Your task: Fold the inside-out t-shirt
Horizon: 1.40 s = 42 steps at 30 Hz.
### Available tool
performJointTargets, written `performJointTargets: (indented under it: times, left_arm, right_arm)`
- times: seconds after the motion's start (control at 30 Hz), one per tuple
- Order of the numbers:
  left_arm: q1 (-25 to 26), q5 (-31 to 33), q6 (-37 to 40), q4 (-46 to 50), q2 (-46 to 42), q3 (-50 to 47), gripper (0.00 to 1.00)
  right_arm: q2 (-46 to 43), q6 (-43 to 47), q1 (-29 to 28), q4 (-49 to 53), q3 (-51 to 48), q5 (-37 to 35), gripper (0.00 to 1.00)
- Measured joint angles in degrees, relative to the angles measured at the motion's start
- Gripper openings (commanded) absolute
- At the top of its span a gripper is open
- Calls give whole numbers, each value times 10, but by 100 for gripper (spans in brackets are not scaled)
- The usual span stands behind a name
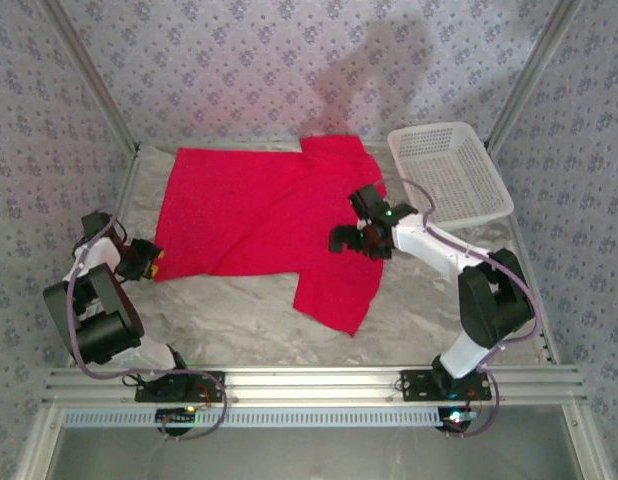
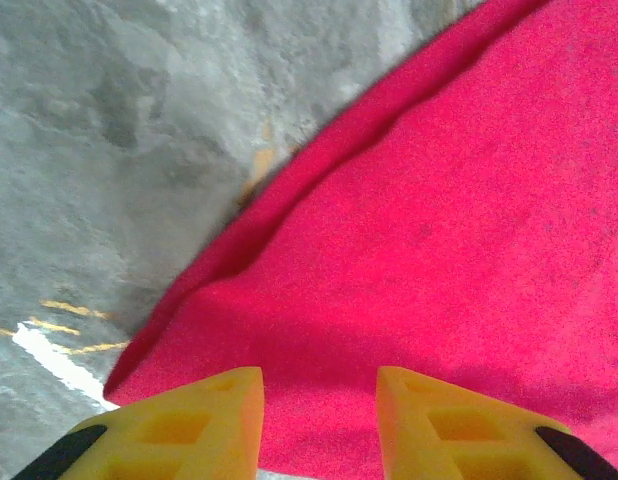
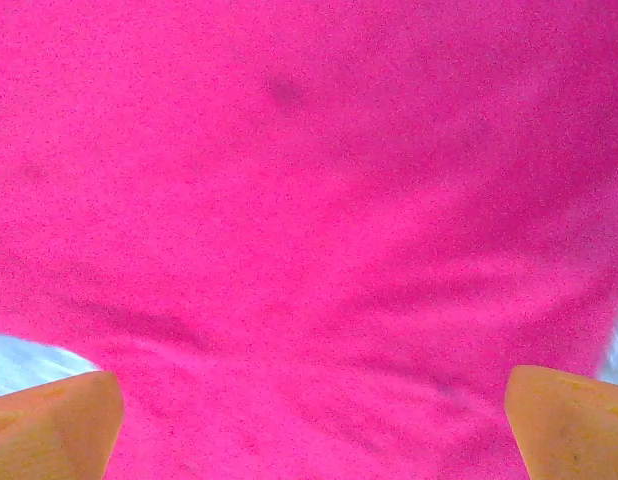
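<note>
One red t-shirt (image 1: 259,215) lies spread flat on the grey table (image 1: 229,310), its body reaching left and a sleeve pointing toward the near edge. At its near-left corner the left gripper (image 2: 319,385) sits low, yellow fingers (image 2: 199,420) parted a little, cloth just ahead of them and nothing pinched between. The right gripper (image 1: 351,222) hangs over the shirt's right part, jaws spread wide and empty, with the white mesh basket (image 1: 429,130) just beyond at the far right.
</note>
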<state>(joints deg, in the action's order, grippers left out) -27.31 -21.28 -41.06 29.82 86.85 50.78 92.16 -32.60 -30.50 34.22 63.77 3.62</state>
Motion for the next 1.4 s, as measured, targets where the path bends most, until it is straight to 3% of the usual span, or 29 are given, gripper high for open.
performJointTargets:
  times: [0.13,0.3,0.37,0.63,0.83,1.07,1.23,1.4]
  left_arm:
    - [0,-6,-6,-8,0,-12,30]
    - [0,26,-3,11,-7,-12,53]
    - [0,41,-2,20,-22,-12,57]
    - [0,46,-9,0,-39,-36,56]
    - [0,34,-38,-44,-2,-64,42]
    - [-1,22,-50,-89,45,-56,3]
    - [-1,22,-46,-99,54,-44,0]
    - [-1,55,-28,-58,53,-20,0]
  right_arm:
    - [-41,-8,-2,3,-61,0,100]
    - [-84,-10,-7,1,-82,0,100]
    - [-89,-10,-10,3,-85,0,100]
    - [-89,-14,-13,3,-86,-1,100]
    - [-89,-17,-14,12,-86,-5,100]
    - [-108,-47,-38,-2,-118,20,100]
    - [-88,-85,-45,-65,-140,77,100]
    - [-25,-116,-40,-106,-148,79,100]
